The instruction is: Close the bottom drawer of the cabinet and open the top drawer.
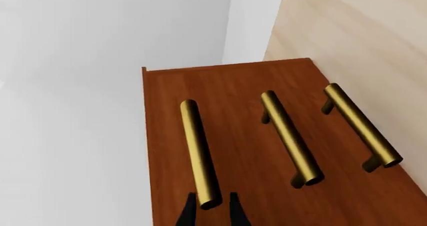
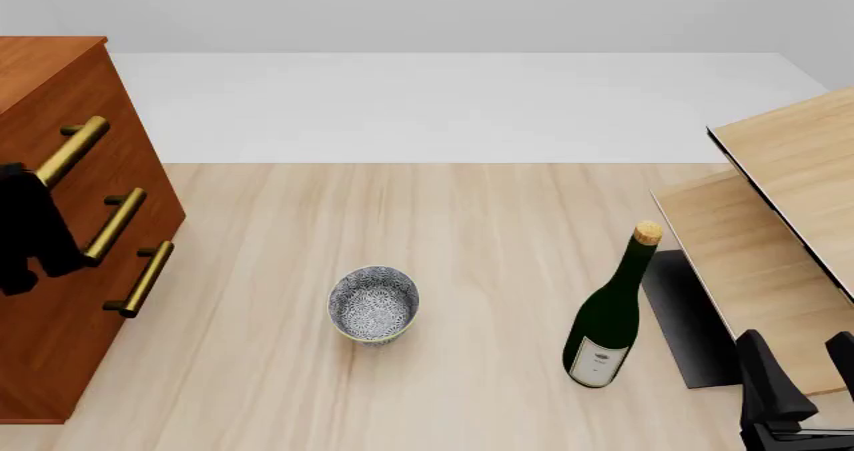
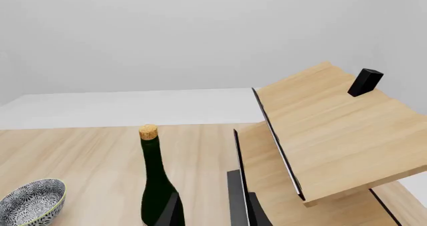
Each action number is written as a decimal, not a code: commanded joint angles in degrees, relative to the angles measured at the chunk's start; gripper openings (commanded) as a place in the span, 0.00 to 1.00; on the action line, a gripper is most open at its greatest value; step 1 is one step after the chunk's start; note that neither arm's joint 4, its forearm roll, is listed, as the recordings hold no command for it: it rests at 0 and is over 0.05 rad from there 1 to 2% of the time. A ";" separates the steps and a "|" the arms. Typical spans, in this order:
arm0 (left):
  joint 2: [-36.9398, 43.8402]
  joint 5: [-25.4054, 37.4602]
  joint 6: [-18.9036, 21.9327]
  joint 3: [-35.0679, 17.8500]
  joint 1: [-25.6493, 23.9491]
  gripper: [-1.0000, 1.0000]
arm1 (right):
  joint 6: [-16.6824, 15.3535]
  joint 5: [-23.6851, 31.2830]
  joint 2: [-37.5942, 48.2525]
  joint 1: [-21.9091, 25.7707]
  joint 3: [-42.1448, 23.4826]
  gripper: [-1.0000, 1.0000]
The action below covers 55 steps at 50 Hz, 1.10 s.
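Front view crops the cabinet (image 2: 67,301), left end effector (image 2: 34,236) hiding its handle.

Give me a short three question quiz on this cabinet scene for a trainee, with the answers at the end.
1. True or false: the wine bottle lies on its side.
2. The left gripper has its fingers either side of a brass handle. Whose is it? A top drawer, B middle drawer, C bottom drawer.
3. Name the item standing between the cabinet and the wine bottle.
Key: 1 false; 2 A; 3 the bowl.
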 commanded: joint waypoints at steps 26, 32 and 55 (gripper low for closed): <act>0.76 -2.07 1.40 1.07 -0.46 0.00 | 0.11 0.04 0.00 -0.01 -0.01 1.00; 0.44 -2.62 2.09 1.19 -1.42 0.00 | 0.17 -0.02 0.05 -0.05 0.01 1.00; 1.04 -3.92 3.32 1.38 -5.45 0.00 | 0.45 0.02 0.07 -0.10 -0.02 1.00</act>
